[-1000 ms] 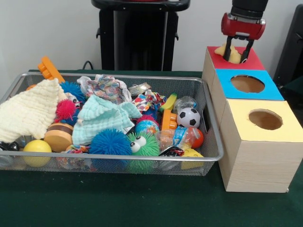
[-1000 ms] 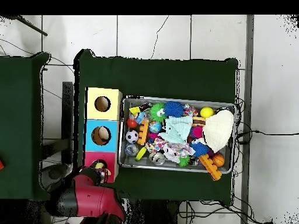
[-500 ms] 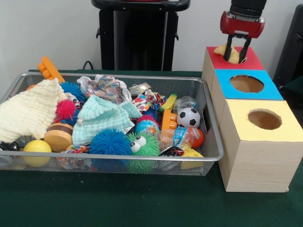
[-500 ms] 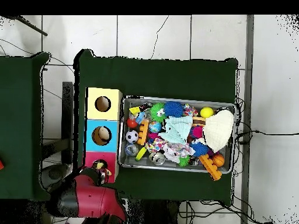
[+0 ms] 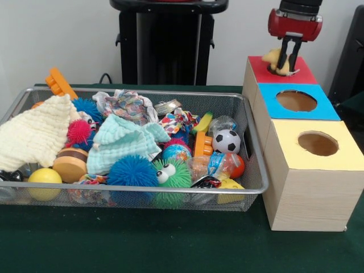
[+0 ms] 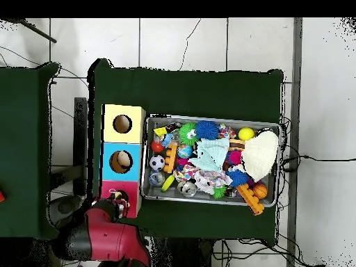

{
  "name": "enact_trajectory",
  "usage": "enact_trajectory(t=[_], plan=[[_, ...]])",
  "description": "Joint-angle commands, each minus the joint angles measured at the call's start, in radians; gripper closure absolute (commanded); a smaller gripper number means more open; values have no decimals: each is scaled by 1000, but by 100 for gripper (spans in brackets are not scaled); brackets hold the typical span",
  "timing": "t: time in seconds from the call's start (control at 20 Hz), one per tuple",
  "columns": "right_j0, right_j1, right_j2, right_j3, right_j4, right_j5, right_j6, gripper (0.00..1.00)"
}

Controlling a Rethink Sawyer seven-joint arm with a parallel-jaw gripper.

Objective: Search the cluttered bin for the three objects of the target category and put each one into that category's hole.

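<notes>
A wire bin [image 5: 250, 128] [image 6: 147, 195] holds a heap of toys and cloths. Beside it stand three wooden boxes, each with a hole in its coloured top: red [image 5: 304, 73] [image 6: 108, 189], blue [image 5: 330, 111] [image 6: 108, 161] and yellow [image 5: 290, 133] [image 6: 111, 111]. My gripper [image 5: 289, 63] [image 6: 121, 203] hangs over the red box's hole, its fingers close together on a yellow soft toy [image 5: 273, 57]. The toy sticks out to the left of the fingers and sits just above or in the hole; I cannot tell which.
In the bin lie a small soccer ball [image 5: 226, 141], a green spiky ball with eyes [image 5: 172, 173], a blue spiky ball [image 5: 132, 170], a pale yellow cloth [image 5: 34, 133], a mint cloth [image 5: 122, 139] and an orange toy [image 5: 60, 82]. The table [image 5: 170, 244] is green.
The fingers now stand closer together than a second ago. The yellow toy has shifted and sits slightly higher, showing more to the fingers' left. The bin's contents are unchanged.
</notes>
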Motion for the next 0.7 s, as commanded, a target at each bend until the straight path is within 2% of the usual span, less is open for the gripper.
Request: enact_trajectory(t=[0.05,0.7], plan=[[-30,-8,69,-23,11,46,185,100],[-36,-4,75,-15,13,22,192,100]])
